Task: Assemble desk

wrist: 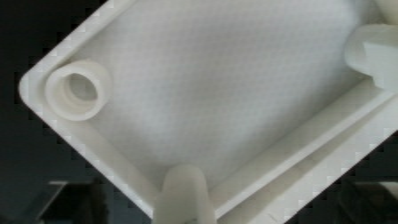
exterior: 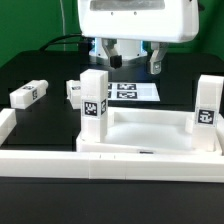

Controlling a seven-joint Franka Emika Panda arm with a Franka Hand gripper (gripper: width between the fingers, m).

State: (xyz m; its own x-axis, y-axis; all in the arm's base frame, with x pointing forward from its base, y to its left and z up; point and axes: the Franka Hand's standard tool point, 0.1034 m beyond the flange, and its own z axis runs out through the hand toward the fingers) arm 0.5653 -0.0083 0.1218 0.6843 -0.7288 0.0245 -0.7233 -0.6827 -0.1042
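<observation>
Wrist view alone shows a round corner socket (wrist: 75,88) in the desk top (wrist: 222,110). Exterior view alone shows the desk top at the table's (exterior: 45,62) front carrying two upright legs (exterior: 95,97), two loose legs (exterior: 28,93) lying toward its left, and the marker board (exterior: 128,91) behind. The gripper (exterior: 132,58) hangs pointing down above the board, fingers spread, holding nothing.

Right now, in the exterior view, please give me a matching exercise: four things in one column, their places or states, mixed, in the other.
1 large white plastic tray-like desk top
2 short square white tagged leg, exterior view's far left
3 flat white marker board
4 end effector

a lying sideways on the black table
b open, empty
c flat, beyond the desk top
d carries two upright legs

Pairs: 1-d, 2-a, 3-c, 4-b
</observation>
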